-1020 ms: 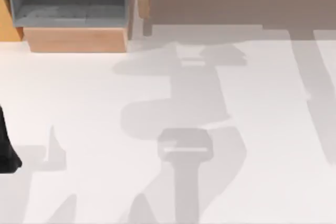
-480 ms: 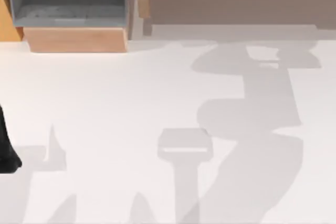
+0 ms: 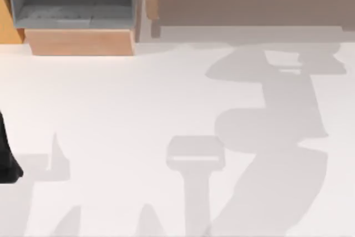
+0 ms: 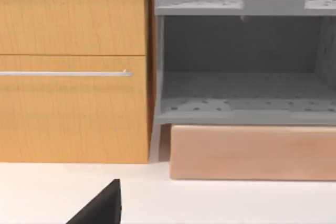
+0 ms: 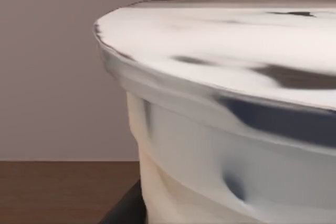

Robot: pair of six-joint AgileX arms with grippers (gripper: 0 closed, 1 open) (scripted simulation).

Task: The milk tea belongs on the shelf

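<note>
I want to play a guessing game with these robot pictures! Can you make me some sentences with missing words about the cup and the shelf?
1. The milk tea has a round lid coloured ____.
2. In the left wrist view, the shelf with speckled boards is coloured ____.
3. The wooden cabinet front beside that shelf carries a thin ____ handle.
4. In the top view, the table is coloured ____.

Missing words: white; grey; metal; white

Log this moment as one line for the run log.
milk tea: close before right wrist camera, above wooden surface | left arm: parked, table's left edge | shelf: empty
</note>
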